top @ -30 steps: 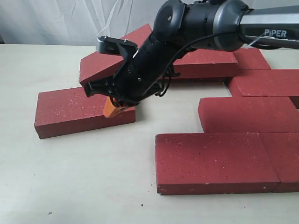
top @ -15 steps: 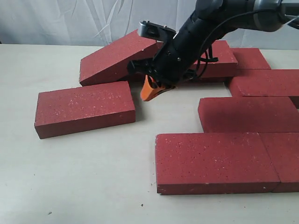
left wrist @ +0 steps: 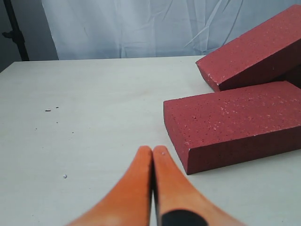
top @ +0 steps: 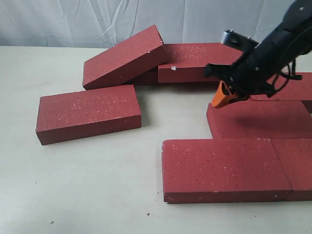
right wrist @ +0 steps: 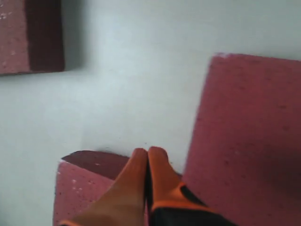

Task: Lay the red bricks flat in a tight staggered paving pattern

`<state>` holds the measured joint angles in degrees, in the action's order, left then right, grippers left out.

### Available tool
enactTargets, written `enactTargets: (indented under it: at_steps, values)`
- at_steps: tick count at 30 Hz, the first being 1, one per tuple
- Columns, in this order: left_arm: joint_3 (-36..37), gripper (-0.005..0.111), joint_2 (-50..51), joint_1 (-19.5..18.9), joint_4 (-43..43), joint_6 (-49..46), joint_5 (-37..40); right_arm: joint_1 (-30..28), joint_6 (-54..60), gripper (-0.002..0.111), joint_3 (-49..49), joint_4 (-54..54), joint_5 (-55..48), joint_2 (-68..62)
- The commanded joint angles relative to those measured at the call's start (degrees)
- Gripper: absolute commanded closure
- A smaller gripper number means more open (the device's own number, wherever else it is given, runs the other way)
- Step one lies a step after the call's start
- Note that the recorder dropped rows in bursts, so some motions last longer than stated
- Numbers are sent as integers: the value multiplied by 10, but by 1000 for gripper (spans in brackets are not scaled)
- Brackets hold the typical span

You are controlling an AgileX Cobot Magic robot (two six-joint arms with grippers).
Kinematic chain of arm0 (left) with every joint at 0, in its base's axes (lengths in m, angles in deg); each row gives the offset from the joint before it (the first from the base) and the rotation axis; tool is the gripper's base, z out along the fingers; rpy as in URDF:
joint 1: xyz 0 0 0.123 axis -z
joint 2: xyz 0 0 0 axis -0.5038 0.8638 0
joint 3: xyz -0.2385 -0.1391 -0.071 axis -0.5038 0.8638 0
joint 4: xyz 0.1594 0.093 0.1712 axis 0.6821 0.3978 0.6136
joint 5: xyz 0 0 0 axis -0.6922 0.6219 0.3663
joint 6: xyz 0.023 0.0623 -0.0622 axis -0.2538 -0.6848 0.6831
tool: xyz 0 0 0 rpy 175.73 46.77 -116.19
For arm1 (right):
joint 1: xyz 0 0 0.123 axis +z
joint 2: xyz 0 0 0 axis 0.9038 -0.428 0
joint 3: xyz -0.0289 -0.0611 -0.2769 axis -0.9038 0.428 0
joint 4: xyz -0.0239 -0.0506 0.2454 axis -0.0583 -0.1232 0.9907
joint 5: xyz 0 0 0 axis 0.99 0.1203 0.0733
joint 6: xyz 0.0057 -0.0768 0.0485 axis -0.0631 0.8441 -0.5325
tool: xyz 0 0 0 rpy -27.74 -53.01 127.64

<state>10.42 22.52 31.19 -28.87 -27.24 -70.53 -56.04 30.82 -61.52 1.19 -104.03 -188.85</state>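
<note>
While hovering above red bricks [top: 263,122], right tool [top: 222,101] together, empty | left tool [left wrist: 153,153] together, empty

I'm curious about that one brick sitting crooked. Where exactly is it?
In the exterior view the tilted brick is at the back left, its raised end next to a flat brick, just behind the lone brick.

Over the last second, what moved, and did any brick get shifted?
The right gripper, its fingers shut and empty, swung from the loose flat brick past the tilted brick to the right, and is now above the laid bricks. No brick moved.
</note>
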Motion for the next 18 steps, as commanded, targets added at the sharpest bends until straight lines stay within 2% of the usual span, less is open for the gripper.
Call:
enactTargets:
  at_steps: [1, 13, 15, 18]
  values:
    - [2, 107, -3, 3, 2, 3, -5, -86, 9, 109, 33, -2, 16, 63]
    - [2, 107, -3, 3, 12, 3, -8, -98, 9, 109, 33, -17, 17, 96]
    - [2, 107, -3, 3, 12, 3, -37, -98, 9, 109, 33, -16, 18, 96]
    - [2, 107, -3, 3, 12, 1, -132, -98, 9, 109, 33, -15, 18, 96]
